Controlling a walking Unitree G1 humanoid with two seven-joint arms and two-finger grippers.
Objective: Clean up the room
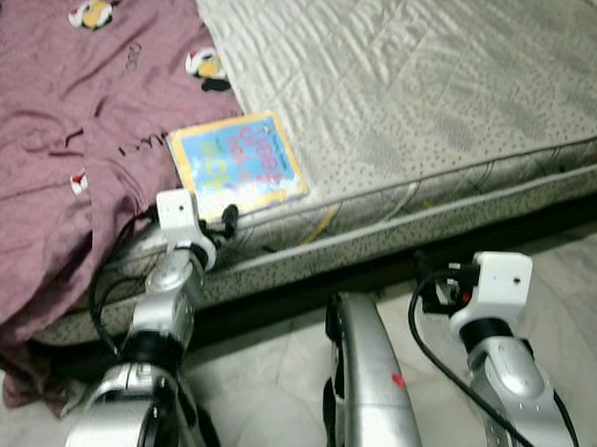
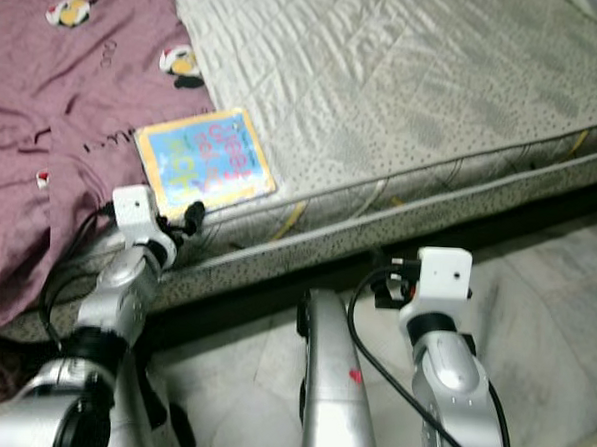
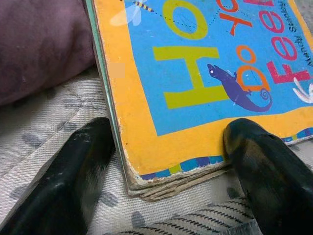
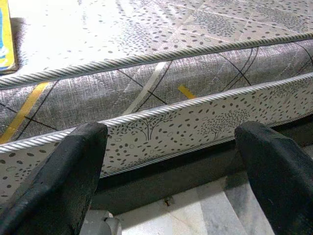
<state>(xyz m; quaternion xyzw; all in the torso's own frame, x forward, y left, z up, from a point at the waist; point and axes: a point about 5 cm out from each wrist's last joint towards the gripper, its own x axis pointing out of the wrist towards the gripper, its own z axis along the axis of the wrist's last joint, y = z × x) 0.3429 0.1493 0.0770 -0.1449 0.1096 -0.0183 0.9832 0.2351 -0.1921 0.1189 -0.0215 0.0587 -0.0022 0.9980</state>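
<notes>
A mauve blanket (image 1: 64, 121) printed with small cartoon figures covers the left part of the mattress (image 1: 435, 101) and spills over its near edge toward the floor. Just right of the blanket, a children's board book (image 1: 238, 163) lies flat, cover up, at the mattress's near edge. Its cover is blue with an orange border and large coloured letters. Its side edges run from the near edge back toward the far side, tilted slightly so the far end leans left.

The left gripper (image 3: 171, 161) sits at the book's near corner, its jaws spread wide. One black finger (image 3: 73, 171) rests on the mattress beside the worn corner, and the other lies against the cover's near border.

The right gripper (image 4: 171, 161) hovers well to the right of the book, low before the mattress's side wall above the pale tiled floor (image 1: 270, 382), fingers wide apart and holding nothing.
</notes>
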